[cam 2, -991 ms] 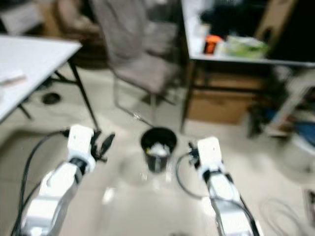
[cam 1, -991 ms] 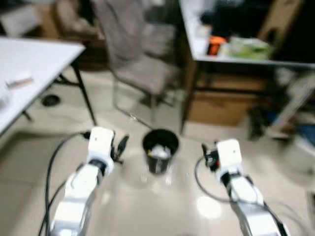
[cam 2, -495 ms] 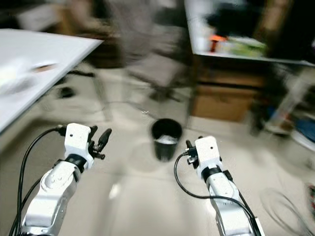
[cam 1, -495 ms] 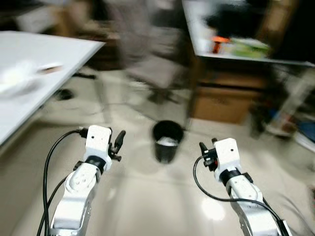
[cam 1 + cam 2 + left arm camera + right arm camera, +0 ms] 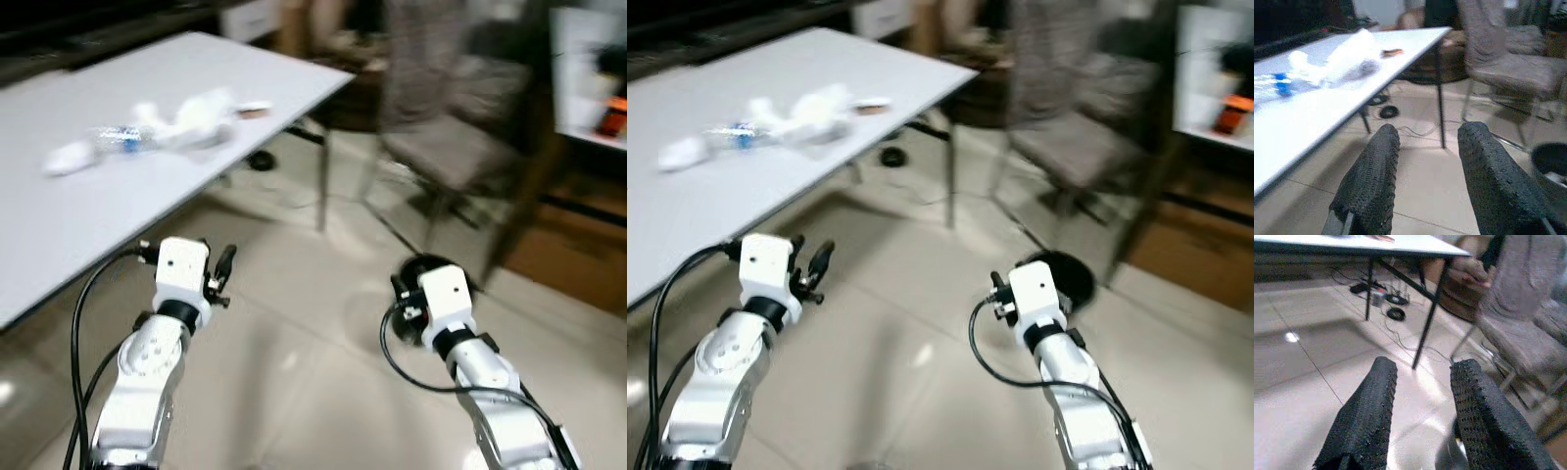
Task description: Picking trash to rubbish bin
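Holding our left hand (image 5: 1425, 181) and right hand (image 5: 1420, 416) unclenched, knobbly black fingers apart. Crumpled white trash (image 5: 191, 116) lies on the smooth white tabletop (image 5: 78, 206). Round black bin (image 5: 1066, 279) stands beside a grey chair (image 5: 451, 127).

Both silver arms reach forward and down, level with each other and well apart. The left gripper (image 5: 1425, 181) holds its two black fingers parted with nothing between them. The right gripper (image 5: 1420, 416) is likewise spread and empty.

Left gripper (image 5: 1427, 171) up front, black textured fingers (image 5: 1371, 181) spread apart, nothing between them. White table (image 5: 1327, 105) beyond, with crumpled white trash (image 5: 1347, 49) and a blurry bottle (image 5: 1273, 85) on top. Grey chair (image 5: 1498, 54) further back, black bin (image 5: 1552, 166) at the edge.
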### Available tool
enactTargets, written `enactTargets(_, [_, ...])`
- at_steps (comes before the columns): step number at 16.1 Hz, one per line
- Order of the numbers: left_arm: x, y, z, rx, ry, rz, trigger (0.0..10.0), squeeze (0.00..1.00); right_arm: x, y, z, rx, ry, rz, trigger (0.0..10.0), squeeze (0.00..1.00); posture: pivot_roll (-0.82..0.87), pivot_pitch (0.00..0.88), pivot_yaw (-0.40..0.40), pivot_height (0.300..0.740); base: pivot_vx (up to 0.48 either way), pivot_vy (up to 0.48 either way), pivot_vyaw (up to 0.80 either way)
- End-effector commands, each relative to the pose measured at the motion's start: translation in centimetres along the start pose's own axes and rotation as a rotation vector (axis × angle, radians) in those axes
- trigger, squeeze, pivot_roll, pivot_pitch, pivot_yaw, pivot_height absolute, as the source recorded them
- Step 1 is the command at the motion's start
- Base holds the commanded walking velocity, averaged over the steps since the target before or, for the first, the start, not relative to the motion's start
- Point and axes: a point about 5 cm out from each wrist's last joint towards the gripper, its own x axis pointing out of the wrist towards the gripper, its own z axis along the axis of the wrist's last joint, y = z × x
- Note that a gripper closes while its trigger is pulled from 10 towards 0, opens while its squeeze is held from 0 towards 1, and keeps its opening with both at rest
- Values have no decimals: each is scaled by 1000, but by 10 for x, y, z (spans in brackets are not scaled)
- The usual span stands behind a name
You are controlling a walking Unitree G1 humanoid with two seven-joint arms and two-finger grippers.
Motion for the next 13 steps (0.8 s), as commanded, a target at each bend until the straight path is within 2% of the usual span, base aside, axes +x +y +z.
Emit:
enactTargets(1, [3,5,10,17,-32,16,10000,0,5,0,7,1,-21,5,10000,0,-32,0,-14,740,315,0,800])
enactTargets(8, [10,11,22,34,-62,32,10000,0,8,2,12,7,-44,29,10000,0,-28,0,-10,740,347,0,800])
enactTargets(13, [12,14,21,34,-59,40,10000,0,8,6,13,8,-54,43,10000,0,-32,0,-10,740,349,0,800])
